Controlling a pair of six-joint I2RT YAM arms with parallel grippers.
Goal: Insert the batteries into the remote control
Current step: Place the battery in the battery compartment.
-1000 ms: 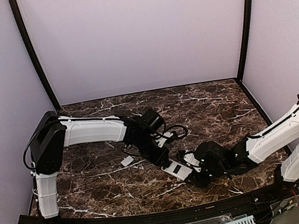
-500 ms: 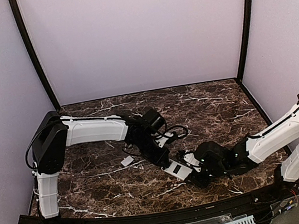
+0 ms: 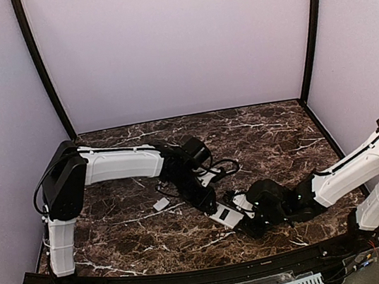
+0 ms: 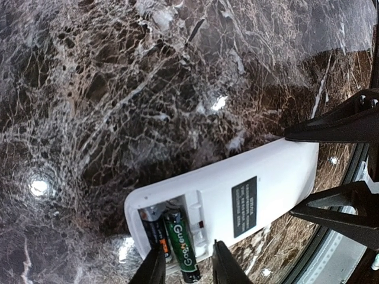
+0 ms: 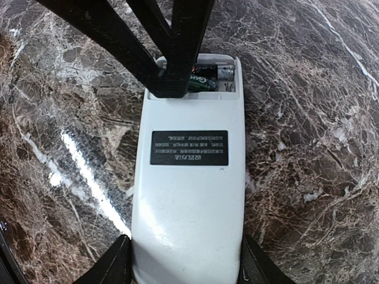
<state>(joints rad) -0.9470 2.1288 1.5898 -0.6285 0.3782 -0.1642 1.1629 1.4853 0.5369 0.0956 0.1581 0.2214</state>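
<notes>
The slim white rectangular plastic remote control (image 5: 188, 195) is laid back-up on the dark brown veined marble table (image 3: 131, 229), close to its front edge, with a black label shown on its back. One end is clamped between the fingers of the right gripper (image 5: 185, 251). The recess at the other end is uncovered, and a green-and-black cylindrical battery (image 4: 179, 236) is seen in it beside a second dark battery (image 4: 153, 223). The green one is flanked by the narrowly parted fingers of the left gripper (image 4: 186, 266); whether it is pinched cannot be told. A small flat white piece (image 3: 161, 204) is seen on the marble, apart from the remote.
</notes>
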